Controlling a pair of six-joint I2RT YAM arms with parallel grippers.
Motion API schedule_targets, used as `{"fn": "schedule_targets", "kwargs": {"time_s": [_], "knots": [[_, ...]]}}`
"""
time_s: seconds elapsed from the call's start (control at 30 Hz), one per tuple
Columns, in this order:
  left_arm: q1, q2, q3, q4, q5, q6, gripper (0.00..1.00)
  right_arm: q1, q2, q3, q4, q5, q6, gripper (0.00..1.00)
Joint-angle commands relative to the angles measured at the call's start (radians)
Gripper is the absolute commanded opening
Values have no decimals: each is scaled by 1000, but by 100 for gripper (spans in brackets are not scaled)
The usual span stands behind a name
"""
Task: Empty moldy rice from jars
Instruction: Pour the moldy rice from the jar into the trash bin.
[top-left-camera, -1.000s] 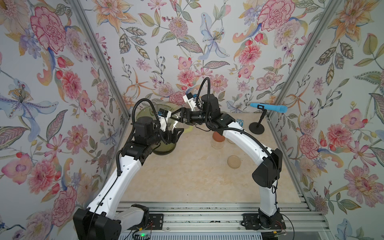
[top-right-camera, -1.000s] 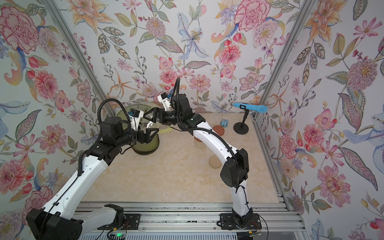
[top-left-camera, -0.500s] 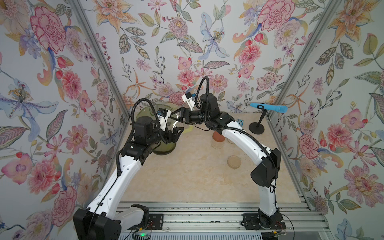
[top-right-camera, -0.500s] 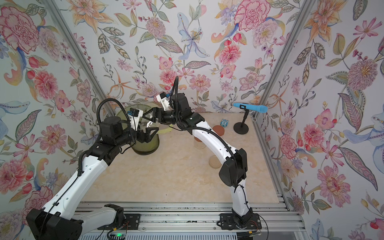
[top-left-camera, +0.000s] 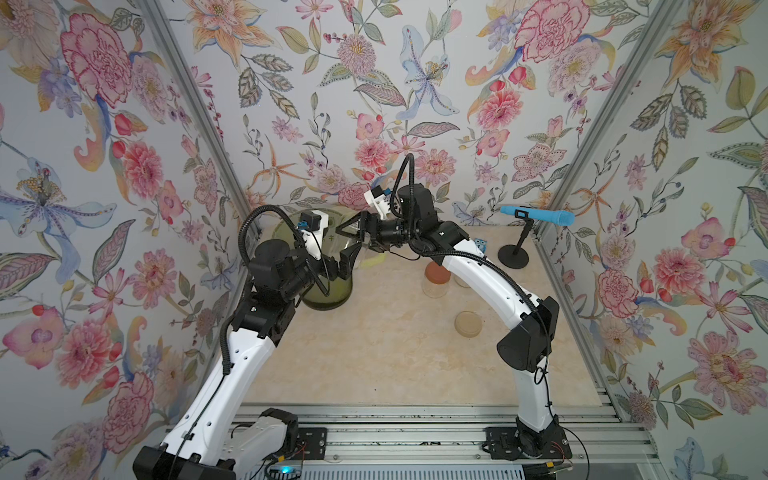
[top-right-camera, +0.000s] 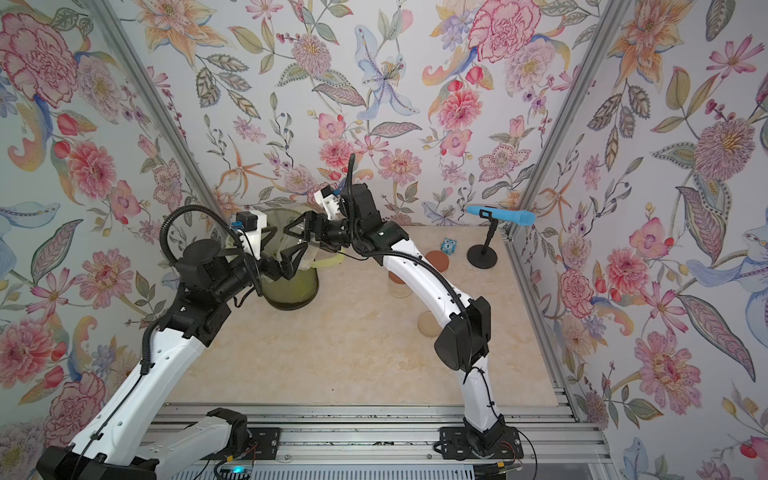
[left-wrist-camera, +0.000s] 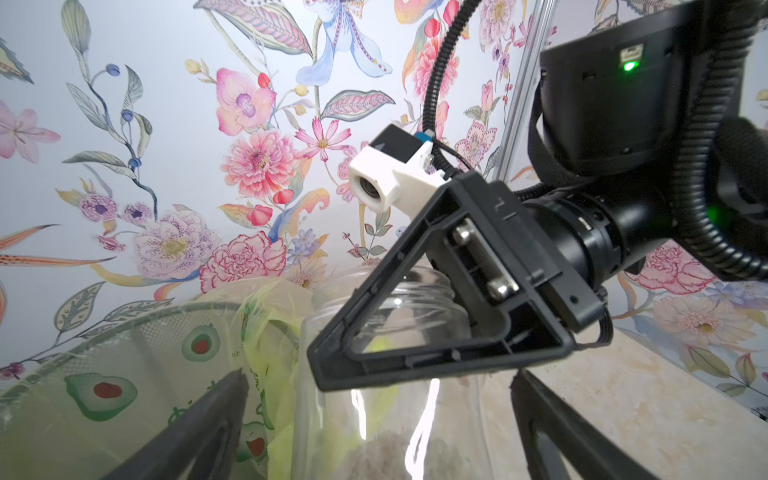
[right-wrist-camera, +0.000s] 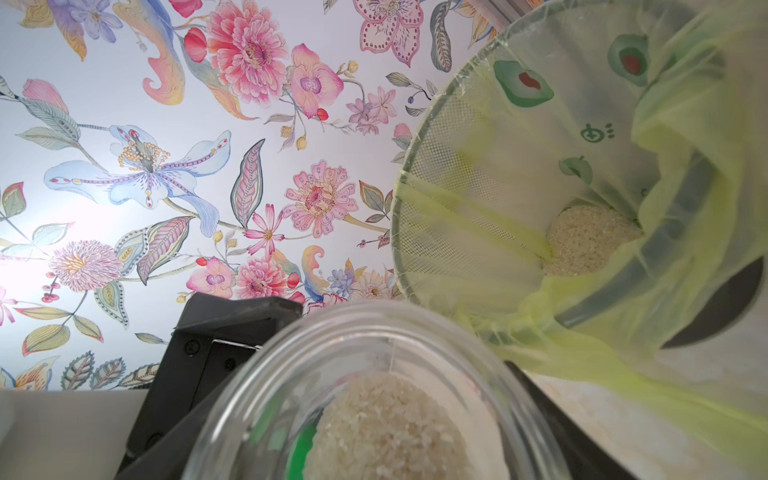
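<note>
An open clear glass jar (right-wrist-camera: 291, 374) with moldy rice (right-wrist-camera: 386, 428) in its bottom hangs beside the green bin (right-wrist-camera: 457, 187). My right gripper (right-wrist-camera: 374, 374) is shut on the jar's neck, with one finger (left-wrist-camera: 415, 357) lying across the glass. My left gripper (left-wrist-camera: 380, 386) is open around the lower body of the jar (left-wrist-camera: 395, 415), with a gap showing at each finger. In both top views the two grippers (top-left-camera: 353, 232) (top-left-camera: 345, 266) meet at the bin's rim. More rice (right-wrist-camera: 586, 241) lies inside the bin's liner. Two lidded jars (top-left-camera: 436, 278) (top-right-camera: 438, 261) stand behind my right arm.
A loose beige lid (top-left-camera: 468, 324) lies on the table beside my right arm. A blue microphone (top-left-camera: 538, 216) on a black stand (top-left-camera: 513, 255) and a small blue figure (top-left-camera: 480, 245) are at the back right. Flowered walls close in on three sides.
My right gripper's jaws have closed from wide open onto the jar. Both arms have stayed at the bin's rim; the right has hardly shifted, but the left has risen a little and turned.
</note>
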Motion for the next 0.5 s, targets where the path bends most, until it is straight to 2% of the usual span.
{"fn": "schedule_targets", "kwargs": {"time_s": [0.0, 0.47], "knots": [[9, -20, -42, 110, -36, 29, 100, -2, -6, 68, 37, -24, 85, 0], [10, -53, -189, 337, 18, 14, 99, -22, 45, 172, 38, -81, 304, 0]]}}
